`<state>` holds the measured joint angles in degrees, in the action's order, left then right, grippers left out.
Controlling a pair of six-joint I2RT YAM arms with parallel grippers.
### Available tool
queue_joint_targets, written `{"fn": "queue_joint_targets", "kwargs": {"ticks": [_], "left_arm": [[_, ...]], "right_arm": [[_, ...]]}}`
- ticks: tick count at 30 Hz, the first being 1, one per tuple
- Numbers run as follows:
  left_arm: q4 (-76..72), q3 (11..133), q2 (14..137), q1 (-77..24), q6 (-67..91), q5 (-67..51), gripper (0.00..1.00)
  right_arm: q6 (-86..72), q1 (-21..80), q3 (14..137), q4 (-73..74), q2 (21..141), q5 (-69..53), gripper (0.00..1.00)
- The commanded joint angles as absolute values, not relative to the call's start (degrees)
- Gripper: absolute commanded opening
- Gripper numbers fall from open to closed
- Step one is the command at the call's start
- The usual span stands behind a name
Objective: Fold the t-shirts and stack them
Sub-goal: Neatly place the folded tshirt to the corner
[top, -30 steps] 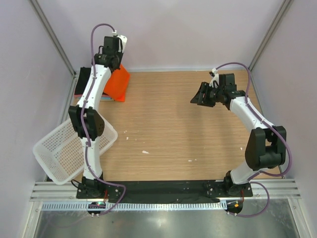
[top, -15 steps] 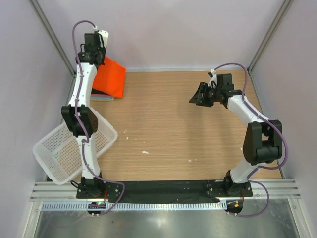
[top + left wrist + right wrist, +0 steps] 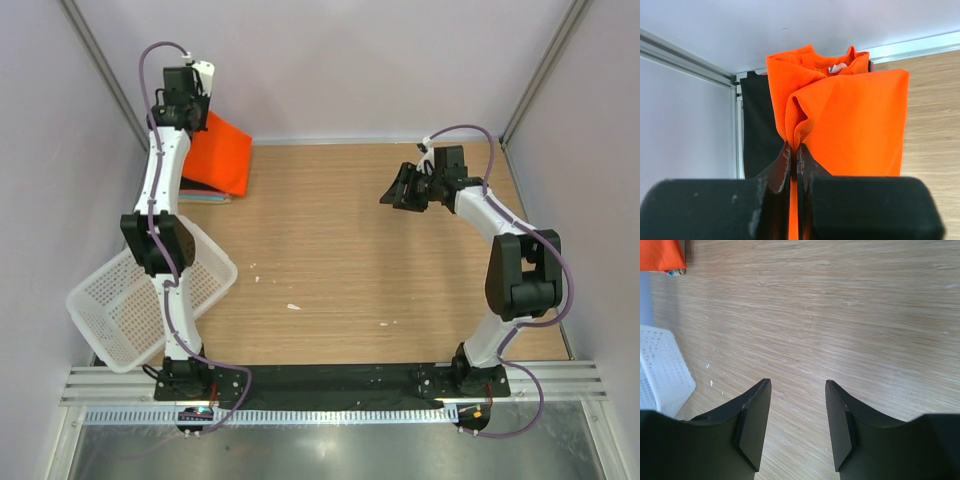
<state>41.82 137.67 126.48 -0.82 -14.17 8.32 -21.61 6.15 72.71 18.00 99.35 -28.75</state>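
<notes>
the left arm stretches nearly straight from its base at the near left edge, passing over the white mesh basket (image 3: 115, 310) and reaching into the far left corner. there the left gripper (image 3: 794, 148) has its two fingers pressed together on a pinched fold of the orange-red t-shirt (image 3: 222, 155), the cloth bunching just beyond the fingertips. the shirt hangs from that pinch as a sloping sheet, its lower part spreading right and nearer onto the wooden table (image 3: 360, 260), with the collar visible at its far end in the left wrist view. a black t-shirt (image 3: 757, 130) lies flat just left of the orange one, against the left wall, partly covered by it. a thin teal edge (image 3: 205, 198) shows under the orange shirt's near border. the right arm is bent sharply at the elbow on the right side, its forearm angled toward the far left, so the right gripper (image 3: 392, 195) hangs over the far right part of the table. its fingers stand apart with only bare wood between them, well apart from the shirts.
</notes>
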Motion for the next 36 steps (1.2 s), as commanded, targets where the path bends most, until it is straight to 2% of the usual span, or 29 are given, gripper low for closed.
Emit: {"fn": "queue_joint_targets", "kwargs": {"ticks": [1, 5, 13, 18, 20, 21, 23, 25, 32, 36], "left_arm": [[39.37, 136.76, 122.61, 1.48, -16.08, 5.72, 0.00], [36.04, 133.51, 122.51, 3.86, -16.88, 2.81, 0.00], [34.37, 140.10, 127.08, 6.85, -16.61, 1.58, 0.00], [27.18, 136.50, 128.58, 7.82, -15.99, 1.84, 0.00], [24.53, 134.65, 130.25, 7.82, -16.35, 4.56, 0.13], [22.61, 134.82, 131.47, 7.91, -16.35, 6.14, 0.27], [21.80, 137.87, 135.15, 7.82, -16.61, 12.90, 0.60], [21.97, 139.39, 136.31, 7.82, -16.09, 16.68, 0.69], [23.46, 131.58, 128.24, 5.20, -9.85, 15.91, 0.75], [32.40, 129.47, 123.50, 1.33, -7.30, 14.07, 0.76]], "right_arm": [[-22.24, 6.06, 74.36, 15.38, 98.79, -29.62, 0.53], [-22.15, 6.06, 74.88, 15.64, 99.05, -29.62, 0.54], [-22.85, 6.33, 75.15, 14.15, 101.69, -28.92, 0.53], [-22.68, 6.68, 75.76, 13.80, 104.41, -28.74, 0.53], [-22.33, 6.77, 75.94, 13.89, 104.85, -28.56, 0.54], [-22.15, 6.68, 75.94, 13.80, 105.29, -28.30, 0.54], [-21.80, 6.68, 76.37, 14.23, 105.91, -28.04, 0.54], [-21.71, 6.77, 76.81, 14.76, 106.87, -27.95, 0.54], [-22.15, 8.00, 77.08, 15.73, 106.96, -28.39, 0.54], [-22.85, 8.09, 77.25, 17.40, 105.74, -28.83, 0.54]]}}
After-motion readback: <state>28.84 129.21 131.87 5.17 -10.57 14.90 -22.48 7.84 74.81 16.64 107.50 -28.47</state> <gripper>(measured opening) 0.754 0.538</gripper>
